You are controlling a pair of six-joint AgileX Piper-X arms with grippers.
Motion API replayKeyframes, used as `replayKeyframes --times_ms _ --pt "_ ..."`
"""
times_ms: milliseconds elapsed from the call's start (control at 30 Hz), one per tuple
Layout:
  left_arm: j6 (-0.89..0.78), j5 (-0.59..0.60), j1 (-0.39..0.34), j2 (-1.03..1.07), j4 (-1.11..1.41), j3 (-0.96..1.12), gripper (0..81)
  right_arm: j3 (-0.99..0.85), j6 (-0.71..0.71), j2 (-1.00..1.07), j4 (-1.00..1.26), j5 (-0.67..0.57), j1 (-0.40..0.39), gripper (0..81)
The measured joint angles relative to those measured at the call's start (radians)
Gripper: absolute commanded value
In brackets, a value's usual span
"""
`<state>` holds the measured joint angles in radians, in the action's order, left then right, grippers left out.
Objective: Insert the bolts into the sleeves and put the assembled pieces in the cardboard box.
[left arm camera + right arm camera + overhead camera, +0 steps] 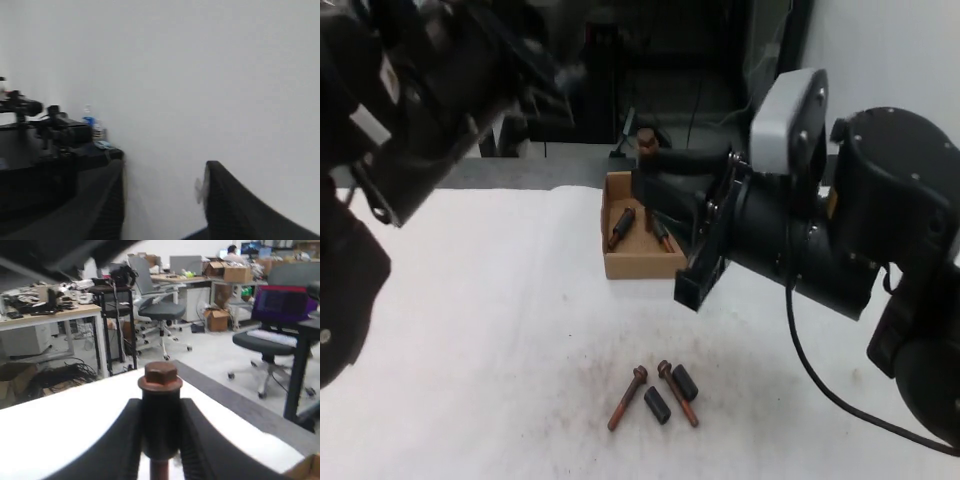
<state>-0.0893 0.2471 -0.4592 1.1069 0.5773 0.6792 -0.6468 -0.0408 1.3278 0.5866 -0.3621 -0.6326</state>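
My right gripper (160, 440) is shut on a black sleeve (160, 415) with a rusty bolt (160, 376) through it, held upright. In the high view this assembled piece (646, 140) hangs over the far end of the cardboard box (642, 266). Two assembled pieces (621, 228) lie inside the box. On the white cloth nearer me lie two loose bolts (626, 398) and two black sleeves (657, 405). My left gripper (165, 170) is raised high at the left, open with nothing between its fingers, and faces a blank wall.
The right arm's bulky body (820, 240) hangs over the right side of the bench. The left arm (410, 90) looms over the far left corner. White cloth (470, 330) covers the bench. Desks and office chairs (160, 315) stand beyond its far edge.
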Motion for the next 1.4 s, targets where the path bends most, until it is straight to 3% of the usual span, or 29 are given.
replayKeyframes --times_ms 133,167,300,567,733,800,1233,1333,1400 --pt "0.0 -0.197 0.0 -0.031 -0.062 0.0 1.3 -0.051 -0.044 0.007 -0.255 0.207 0.005 0.4" --pt "0.0 -0.233 0.0 -0.031 -0.099 0.001 0.0 -0.076 -0.055 0.017 -0.316 0.243 0.009 0.4" --pt "0.0 -0.298 0.0 -0.041 -0.283 0.001 0.0 -0.229 -0.122 0.105 -0.539 0.295 0.049 0.4" --pt "-0.002 -0.305 0.0 -0.041 -0.718 0.001 0.0 -0.643 -0.169 0.443 -0.912 0.314 0.154 0.4" --pt "-0.003 -0.305 0.0 -0.041 -0.777 0.001 0.0 -0.913 -0.169 0.735 -1.112 0.312 0.193 0.4" --pt "-0.003 -0.305 0.0 -0.041 -0.782 0.001 0.0 -1.027 -0.169 0.764 -1.195 0.312 0.195 0.4" --pt "-0.003 -0.305 0.0 -0.041 -0.786 0.001 0.0 -1.147 -0.169 0.872 -1.238 0.31 0.201 0.6" --pt "-0.003 -0.305 0.0 -0.041 -0.786 0.001 0.0 -1.149 -0.139 0.872 -1.234 0.31 0.205 13.0" --pt "-0.004 -0.305 0.0 -0.041 -0.786 0.001 0.0 -1.149 -0.109 0.872 -1.228 0.306 0.208 28.2"
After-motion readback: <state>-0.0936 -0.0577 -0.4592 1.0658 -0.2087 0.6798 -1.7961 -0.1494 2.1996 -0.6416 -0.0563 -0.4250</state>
